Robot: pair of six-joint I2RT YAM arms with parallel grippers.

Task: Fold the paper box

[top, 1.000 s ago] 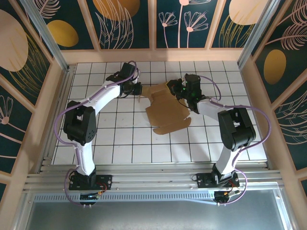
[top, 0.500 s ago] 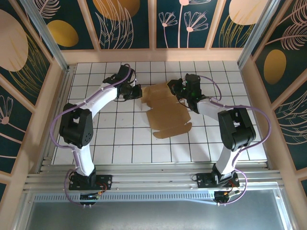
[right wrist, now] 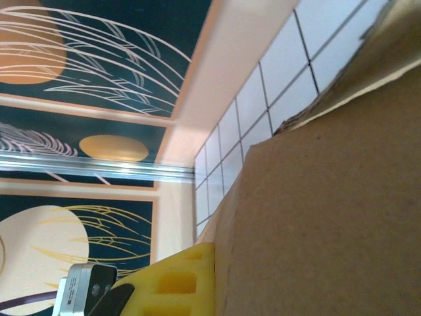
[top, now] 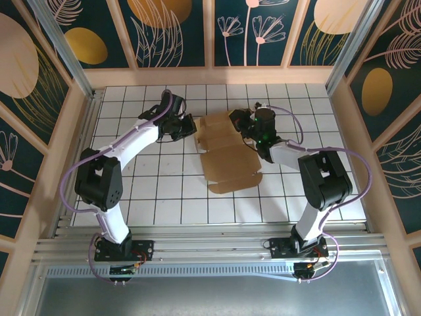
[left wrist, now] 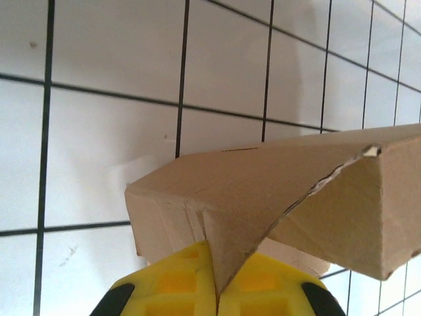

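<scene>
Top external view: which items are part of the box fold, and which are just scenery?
In the job:
paper box, partly folded
left gripper, pinching a box flap
right gripper, at the box's far right corner

Just there:
tiled table
patterned wall panels
aluminium rail at the near edge

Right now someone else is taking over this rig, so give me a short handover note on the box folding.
Left hand: shut on a raised, creased flap at the left edge of the paper box.
Right hand: at the far right flap. Cardboard lies against one pad, the other finger is hidden, so the grip is unconfirmed.
Box: mostly a flat sheet, mid-table.
Done: left flap lifted.
Left: raise the other walls, tuck flaps, close.
</scene>
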